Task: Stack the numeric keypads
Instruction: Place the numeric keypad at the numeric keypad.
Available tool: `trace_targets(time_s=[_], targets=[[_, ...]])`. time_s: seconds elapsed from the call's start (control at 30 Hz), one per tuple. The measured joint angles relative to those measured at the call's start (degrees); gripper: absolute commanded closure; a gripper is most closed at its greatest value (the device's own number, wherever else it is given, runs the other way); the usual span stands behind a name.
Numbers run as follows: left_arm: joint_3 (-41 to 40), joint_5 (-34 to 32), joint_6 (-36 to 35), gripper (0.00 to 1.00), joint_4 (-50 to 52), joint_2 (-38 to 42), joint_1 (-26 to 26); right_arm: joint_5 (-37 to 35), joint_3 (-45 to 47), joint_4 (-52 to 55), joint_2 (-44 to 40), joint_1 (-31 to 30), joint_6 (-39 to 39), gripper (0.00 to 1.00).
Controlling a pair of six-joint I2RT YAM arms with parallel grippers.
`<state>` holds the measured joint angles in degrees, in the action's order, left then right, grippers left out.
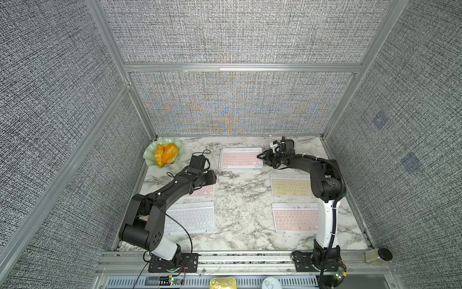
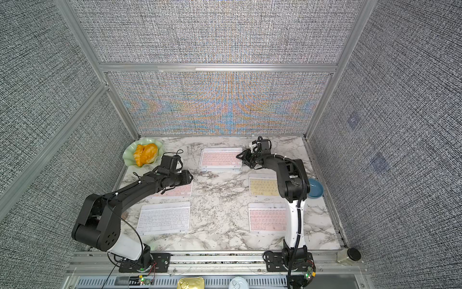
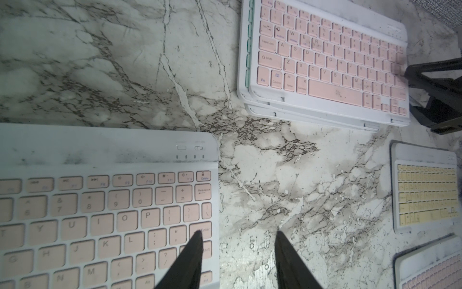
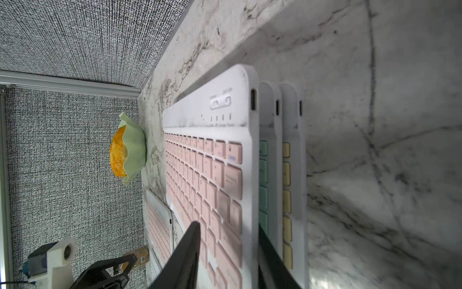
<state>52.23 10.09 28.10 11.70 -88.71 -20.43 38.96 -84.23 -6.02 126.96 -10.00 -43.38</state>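
A stack of three numeric keypads lies at the back of the table, with a pink one on top. Below it are a mint one and a yellow one. My right gripper is open astride the top keypad's right edge, one finger standing off the keys and one beneath the edge. My left gripper hovers open over the right edge of another pink keypad, holding nothing. Single white, yellow and pink keypads lie flat.
A green wavy dish holding orange pastry sits in the back left corner. A blue bowl stands by the right wall behind my right arm. A jar rests on the front rail. Mesh walls enclose three sides.
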Motion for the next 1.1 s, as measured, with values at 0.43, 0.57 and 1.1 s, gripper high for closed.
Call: trace_targets(time_s=[0.43,0.57,1.1], targets=[[-0.2,0.2,0.0,0.52,0.0,-0.5,0.0,-2.8,-2.5,4.2,1.2,-0.1,2.3,0.58],[-0.3,0.4,0.0,0.52,0.0,-0.5,0.0,-2.9,-2.9,5.0,1.5,-0.1,2.6,0.57],[-0.4,0.4,0.0,0.52,-0.1,-1.1,0.0,-4.2,-4.6,6.9,2.1,-0.1,4.3,0.56]])
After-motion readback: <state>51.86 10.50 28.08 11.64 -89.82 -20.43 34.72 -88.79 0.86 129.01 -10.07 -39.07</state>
